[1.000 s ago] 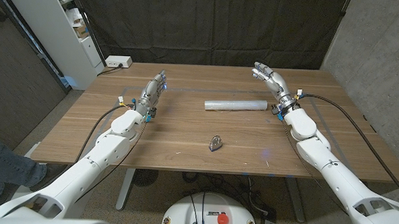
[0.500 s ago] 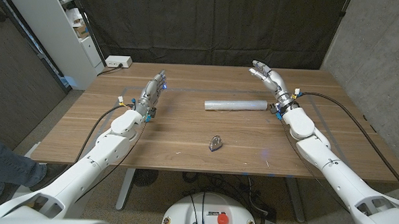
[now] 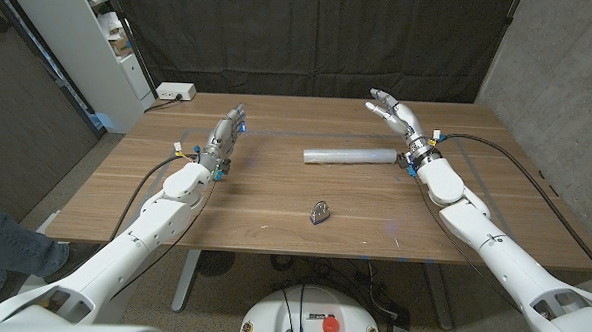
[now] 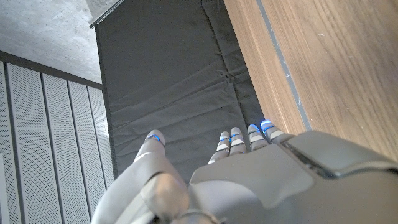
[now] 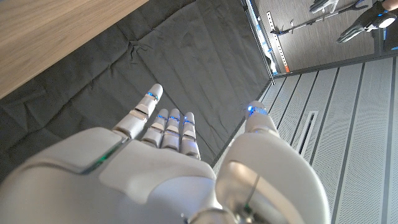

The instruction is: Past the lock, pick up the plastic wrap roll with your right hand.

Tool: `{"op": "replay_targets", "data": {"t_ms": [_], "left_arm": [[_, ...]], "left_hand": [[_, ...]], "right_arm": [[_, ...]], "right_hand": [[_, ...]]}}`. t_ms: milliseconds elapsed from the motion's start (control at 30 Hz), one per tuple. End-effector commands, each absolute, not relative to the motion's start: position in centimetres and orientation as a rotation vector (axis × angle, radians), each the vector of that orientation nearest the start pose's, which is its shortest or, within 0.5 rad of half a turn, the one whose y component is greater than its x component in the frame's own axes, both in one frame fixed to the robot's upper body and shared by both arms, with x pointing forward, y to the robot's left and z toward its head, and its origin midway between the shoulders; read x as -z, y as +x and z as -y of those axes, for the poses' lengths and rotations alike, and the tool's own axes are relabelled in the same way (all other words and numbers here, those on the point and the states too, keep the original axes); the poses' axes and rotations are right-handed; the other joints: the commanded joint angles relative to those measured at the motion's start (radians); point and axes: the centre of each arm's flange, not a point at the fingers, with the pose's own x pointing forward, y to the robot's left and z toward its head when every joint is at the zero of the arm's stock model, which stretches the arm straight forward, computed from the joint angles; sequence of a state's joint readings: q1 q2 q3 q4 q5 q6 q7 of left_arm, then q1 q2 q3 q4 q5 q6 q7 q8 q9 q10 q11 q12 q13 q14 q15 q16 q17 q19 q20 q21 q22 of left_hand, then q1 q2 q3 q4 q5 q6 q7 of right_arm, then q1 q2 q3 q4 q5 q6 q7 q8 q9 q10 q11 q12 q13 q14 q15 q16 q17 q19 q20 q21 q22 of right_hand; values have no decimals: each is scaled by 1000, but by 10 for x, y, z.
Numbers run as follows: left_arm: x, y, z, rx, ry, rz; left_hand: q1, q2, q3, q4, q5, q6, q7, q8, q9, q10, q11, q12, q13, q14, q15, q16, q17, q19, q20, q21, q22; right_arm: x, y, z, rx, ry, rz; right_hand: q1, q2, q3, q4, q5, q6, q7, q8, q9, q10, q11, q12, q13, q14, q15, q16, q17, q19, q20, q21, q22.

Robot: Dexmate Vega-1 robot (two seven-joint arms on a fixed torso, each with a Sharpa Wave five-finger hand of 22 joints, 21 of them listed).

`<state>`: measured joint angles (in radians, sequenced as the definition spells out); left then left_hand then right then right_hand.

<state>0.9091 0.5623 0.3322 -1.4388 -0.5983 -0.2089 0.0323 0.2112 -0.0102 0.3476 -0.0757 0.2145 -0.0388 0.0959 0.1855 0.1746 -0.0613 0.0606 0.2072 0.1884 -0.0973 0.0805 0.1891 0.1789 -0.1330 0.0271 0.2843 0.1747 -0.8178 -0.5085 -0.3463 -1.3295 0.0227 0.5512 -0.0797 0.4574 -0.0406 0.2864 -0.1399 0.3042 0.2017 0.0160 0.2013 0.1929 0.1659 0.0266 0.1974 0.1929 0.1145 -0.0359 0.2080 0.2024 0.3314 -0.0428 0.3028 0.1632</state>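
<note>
A clear plastic wrap roll (image 3: 349, 154) lies lengthwise across the middle of the wooden table (image 3: 275, 190). A small metal lock (image 3: 320, 213) sits nearer the front edge, in front of the roll. My right hand (image 3: 398, 118) is raised just beyond the roll's right end, fingers spread and holding nothing; the right wrist view shows that hand (image 5: 168, 162) with fingers straight against the black curtain. My left hand (image 3: 228, 131) stretches out at the table's left, fingers straight and empty, and appears again as the left hand (image 4: 236, 174) in its wrist view.
A white power strip (image 3: 174, 92) sits at the far left corner. A white shelf unit (image 3: 111, 38) stands beyond the table on the left. A black curtain (image 3: 312, 37) hangs behind, and a concrete wall (image 3: 560, 77) closes the right side.
My right hand has drifted slightly left, toward the roll's right end. The left arm, roll and lock have not moved.
</note>
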Motion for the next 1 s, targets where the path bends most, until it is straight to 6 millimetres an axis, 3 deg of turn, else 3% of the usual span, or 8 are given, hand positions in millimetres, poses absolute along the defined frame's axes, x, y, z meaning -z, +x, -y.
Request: {"op": "replay_targets", "data": {"t_ms": [33,1000], "left_arm": [[27,629,-296,171,18,583],[33,625,-294,179,31,574]], "left_hand": [[4,8,1,-4,1,6,4,5,4,7,1,6,5,6,1,4,4,-1,9,-1,2],[4,13,0,-6,0,30,1,10,4,8,2,5,5,8,0,3,3,7,11,-10,2]], "right_arm": [[-28,604,247,-152,-610,984],[-25,596,239,-124,-790,989]], "right_hand": [[15,0,3,-6,7,2,-6,1,3,3,-7,3,3,7,1,4,3,9,-5,-3,3],[23,3,7,-6,18,-2,-9,0,3,-3,-3,0,3,3,3,2,4,9,-2,-19,3]]}}
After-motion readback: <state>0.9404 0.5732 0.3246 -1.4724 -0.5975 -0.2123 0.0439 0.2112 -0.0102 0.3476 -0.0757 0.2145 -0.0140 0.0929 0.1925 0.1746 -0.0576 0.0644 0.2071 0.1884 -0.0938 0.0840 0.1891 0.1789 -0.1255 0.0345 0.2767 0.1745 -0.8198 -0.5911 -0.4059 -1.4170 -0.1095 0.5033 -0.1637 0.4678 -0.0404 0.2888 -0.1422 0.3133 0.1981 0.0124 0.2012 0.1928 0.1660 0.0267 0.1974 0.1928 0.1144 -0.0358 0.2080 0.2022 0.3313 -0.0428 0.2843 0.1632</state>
